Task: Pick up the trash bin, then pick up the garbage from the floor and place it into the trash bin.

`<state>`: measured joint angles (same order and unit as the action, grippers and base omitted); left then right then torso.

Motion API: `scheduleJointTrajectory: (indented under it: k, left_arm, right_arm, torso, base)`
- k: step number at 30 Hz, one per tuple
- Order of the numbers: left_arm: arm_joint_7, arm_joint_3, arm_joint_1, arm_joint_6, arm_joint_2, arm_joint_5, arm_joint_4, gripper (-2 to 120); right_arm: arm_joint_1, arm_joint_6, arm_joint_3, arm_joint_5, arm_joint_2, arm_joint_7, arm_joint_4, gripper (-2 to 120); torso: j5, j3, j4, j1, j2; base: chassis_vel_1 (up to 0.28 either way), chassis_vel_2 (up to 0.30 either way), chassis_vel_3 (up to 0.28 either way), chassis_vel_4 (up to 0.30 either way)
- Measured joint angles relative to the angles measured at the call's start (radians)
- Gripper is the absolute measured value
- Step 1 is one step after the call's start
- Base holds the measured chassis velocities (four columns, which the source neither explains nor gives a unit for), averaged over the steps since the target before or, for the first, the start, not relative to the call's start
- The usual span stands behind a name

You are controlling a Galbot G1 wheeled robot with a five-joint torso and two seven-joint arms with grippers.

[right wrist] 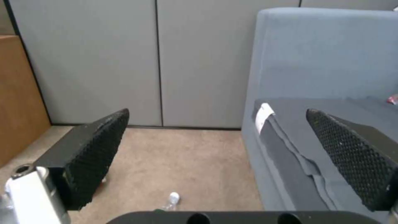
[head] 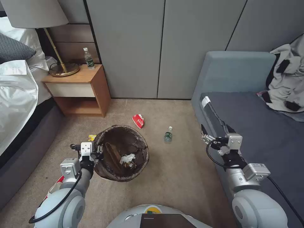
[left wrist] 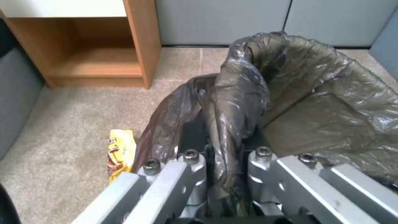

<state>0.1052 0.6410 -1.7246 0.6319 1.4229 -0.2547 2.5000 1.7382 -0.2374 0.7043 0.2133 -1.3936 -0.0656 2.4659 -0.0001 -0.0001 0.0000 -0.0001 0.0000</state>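
Observation:
The trash bin [head: 143,148], lined with a dark crinkled bag, hangs tilted above the carpet in front of me. My left gripper [head: 99,152] is shut on its left rim; the left wrist view shows the left gripper [left wrist: 224,155] pinching the bag-covered rim of the bin [left wrist: 323,102]. Crumpled white paper [head: 127,158] lies inside. Garbage on the floor: a red-white carton [head: 138,120], a small plastic bottle [head: 168,134] and a yellow wrapper [head: 92,137] [left wrist: 120,152] beside the bin. My right gripper [head: 216,130] [right wrist: 224,152] hangs open and empty by the sofa edge.
A wooden nightstand [head: 79,85] with a lamp [head: 60,68] and an upright water bottle [head: 89,59] stands at the back left beside the bed [head: 15,95]. A grey sofa [head: 253,126] with clothes [head: 289,79] lines the right. Grey cabinet doors close the back.

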Motion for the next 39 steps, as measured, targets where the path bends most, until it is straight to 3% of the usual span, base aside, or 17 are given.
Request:
scheduleJointTrajectory:
  k: [39]
  left_arm:
    - [-0.001, -0.003, -0.018, -0.002, -0.003, 0.002, 0.0, 7]
  right_arm:
    - [0.019, 0.033, -0.041, -0.036, -0.017, 0.001, -0.018, 100]
  torso:
    - [0.0, 0.0, 0.0001, 0.0, 0.0]
  base:
    - [-0.091, 0.095, 0.096, -0.095]
